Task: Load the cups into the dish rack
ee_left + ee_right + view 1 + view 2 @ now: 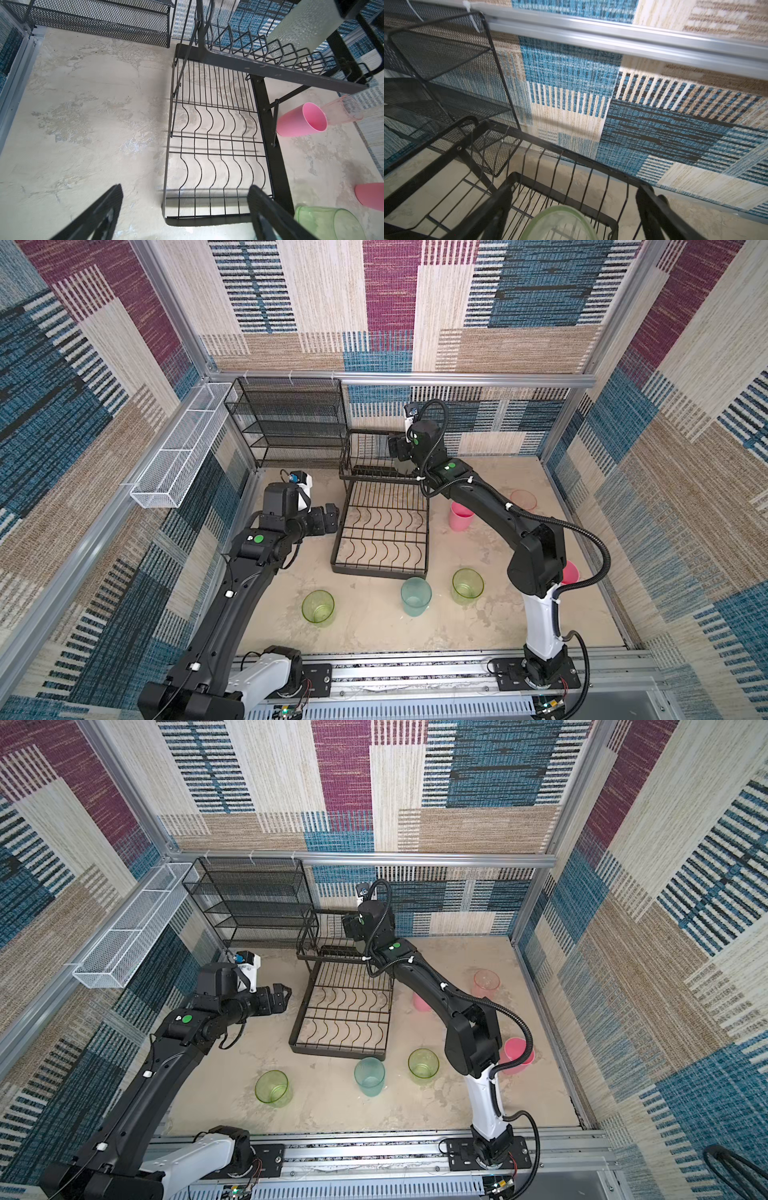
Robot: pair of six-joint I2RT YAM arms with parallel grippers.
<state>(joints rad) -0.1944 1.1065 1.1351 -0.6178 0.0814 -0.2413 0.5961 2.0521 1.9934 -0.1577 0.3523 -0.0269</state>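
Six cups left to load, we count: green cup [318, 606], teal cup [415, 595], second green cup [467, 586] up front on the table [374, 635]; pink cup [571, 572], second pink cup [460, 515], clear pink cup [523, 499] right of the dish rack [380, 572]. Left gripper [185, 189] wide open, empty, beside it. Seventh cup [560, 224] sits on the raised shelf [374, 479], right gripper [575, 193] open wide around it. Mottled beige table, carpeted walls [316, 302].

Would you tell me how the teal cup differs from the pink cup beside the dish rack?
The teal cup is translucent, the pink cup opaque. The teal cup stands at the dish rack's near edge, the pink cup at its right side. Both stand upright on the table.
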